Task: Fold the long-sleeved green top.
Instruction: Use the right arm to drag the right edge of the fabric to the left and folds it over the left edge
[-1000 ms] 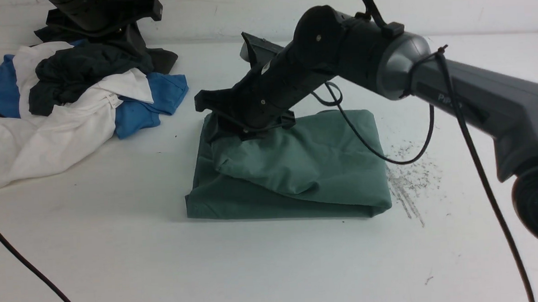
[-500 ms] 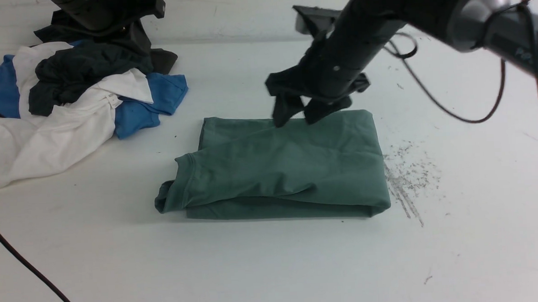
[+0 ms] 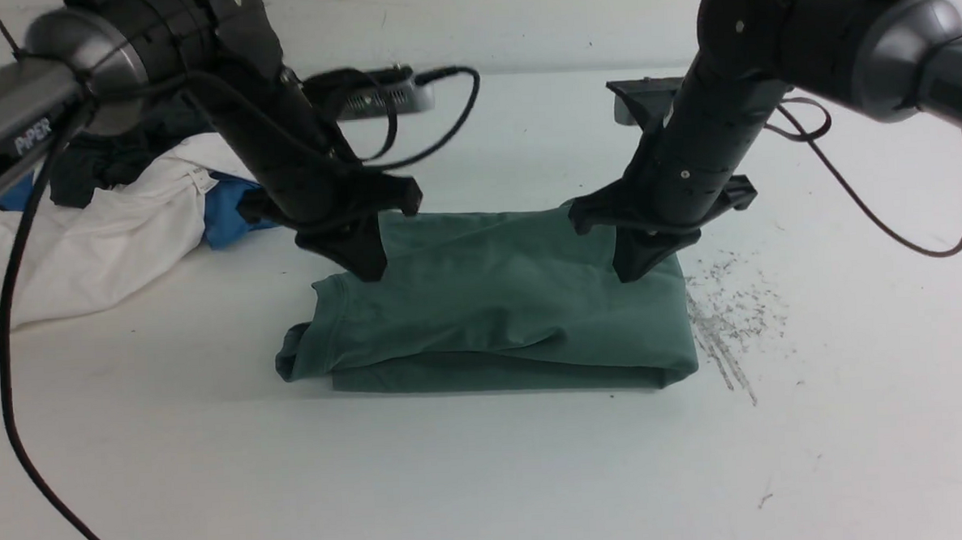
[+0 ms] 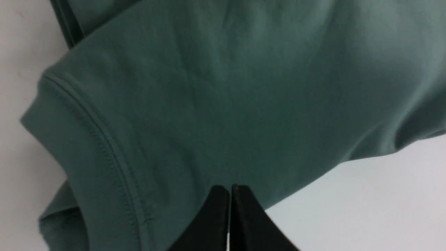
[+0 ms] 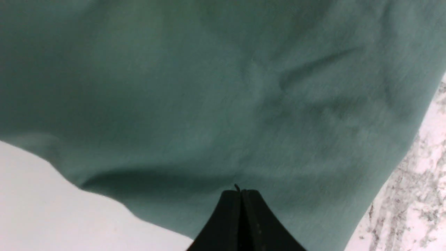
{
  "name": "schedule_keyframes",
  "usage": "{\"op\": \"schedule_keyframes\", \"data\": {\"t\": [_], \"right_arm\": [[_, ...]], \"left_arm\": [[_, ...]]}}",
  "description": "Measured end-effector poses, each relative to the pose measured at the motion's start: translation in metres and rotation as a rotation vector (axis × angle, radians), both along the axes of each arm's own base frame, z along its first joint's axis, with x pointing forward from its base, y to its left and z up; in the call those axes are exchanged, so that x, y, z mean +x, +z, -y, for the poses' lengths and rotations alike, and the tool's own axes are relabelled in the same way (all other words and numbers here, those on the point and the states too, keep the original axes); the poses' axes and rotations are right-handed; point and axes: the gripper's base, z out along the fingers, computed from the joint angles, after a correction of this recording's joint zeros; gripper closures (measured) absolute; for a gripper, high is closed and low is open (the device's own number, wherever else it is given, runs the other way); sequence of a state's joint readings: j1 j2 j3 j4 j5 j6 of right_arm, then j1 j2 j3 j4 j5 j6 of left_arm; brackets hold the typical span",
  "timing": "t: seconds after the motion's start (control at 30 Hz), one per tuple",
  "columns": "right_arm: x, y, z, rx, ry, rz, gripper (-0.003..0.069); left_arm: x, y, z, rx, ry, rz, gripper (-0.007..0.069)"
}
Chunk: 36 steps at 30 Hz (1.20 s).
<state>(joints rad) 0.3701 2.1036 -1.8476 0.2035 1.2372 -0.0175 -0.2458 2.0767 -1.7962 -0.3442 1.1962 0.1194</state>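
Green top (image 3: 491, 310) lay folded at frame centre on the table (image 3: 490, 480). Left gripper (image 3: 365, 267) and right gripper (image 3: 631, 270) hovered above it, jaws together, empty. Soft, limp; best gripped at hem corners.

Even, bright, diffuse light falls on the white table (image 3: 490, 480), with no glare. Soft shadows lie beneath the green long-sleeved top (image 3: 499, 310). Both wrist views are slightly soft, the right one blurrier.

White garment (image 3: 98, 246), blue garment (image 3: 223, 212) heaped far-left on table (image 3: 490, 480); grey scuffs (image 3: 731, 316).
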Motion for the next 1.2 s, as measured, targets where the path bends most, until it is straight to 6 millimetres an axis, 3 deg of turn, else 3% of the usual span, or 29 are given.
{"op": "schedule_keyframes", "data": {"t": [0.2, 0.23, 0.37, 0.53, 0.6, 0.7, 0.73, 0.87, 0.93, 1.0, 1.13, 1.2], "right_arm": [[0.005, -0.035, -0.001, -0.038, 0.005, -0.068, 0.0673], [0.003, -0.049, 0.000, -0.058, 0.006, -0.099, 0.0673], [-0.008, -0.070, 0.007, -0.112, 0.014, -0.165, 0.0673], [-0.009, -0.066, 0.009, -0.126, 0.019, -0.150, 0.0673], [-0.011, -0.055, 0.011, -0.133, 0.023, -0.123, 0.0673], [-0.014, -0.040, 0.013, -0.124, 0.021, -0.093, 0.0673], [-0.018, -0.022, 0.013, -0.093, 0.016, -0.060, 0.0673], [-0.028, 0.008, 0.008, 0.015, 0.022, -0.026, 0.0673], [-0.029, 0.010, 0.006, 0.042, 0.032, -0.032, 0.0673], [-0.028, 0.003, 0.001, 0.083, 0.040, -0.065, 0.0673], [-0.022, -0.022, -0.009, 0.146, 0.028, -0.125, 0.0673], [-0.020, -0.029, -0.011, 0.157, 0.028, -0.138, 0.0673]], "left_arm": [[0.000, -0.037, -0.001, 0.039, 0.013, -0.041, 0.0629], [0.002, -0.046, -0.004, 0.065, 0.010, -0.052, 0.0629], [0.005, -0.064, -0.009, 0.113, 0.003, -0.077, 0.0629], [0.005, -0.066, -0.009, 0.124, -0.001, -0.083, 0.0629], [0.004, -0.060, -0.011, 0.138, -0.002, -0.076, 0.0629], [0.001, -0.046, -0.013, 0.146, -0.004, -0.047, 0.0629], [-0.002, -0.031, -0.014, 0.135, -0.001, -0.020, 0.0629], [-0.008, -0.001, -0.006, 0.031, 0.017, 0.047, 0.0628], [-0.009, 0.002, 0.002, -0.021, 0.008, 0.060, 0.0628], [-0.009, -0.001, 0.022, -0.114, -0.054, 0.081, 0.0628], [-0.007, -0.030, 0.051, -0.190, -0.132, 0.059, 0.0628], [-0.006, -0.040, 0.055, -0.195, -0.131, 0.044, 0.0628]]}}
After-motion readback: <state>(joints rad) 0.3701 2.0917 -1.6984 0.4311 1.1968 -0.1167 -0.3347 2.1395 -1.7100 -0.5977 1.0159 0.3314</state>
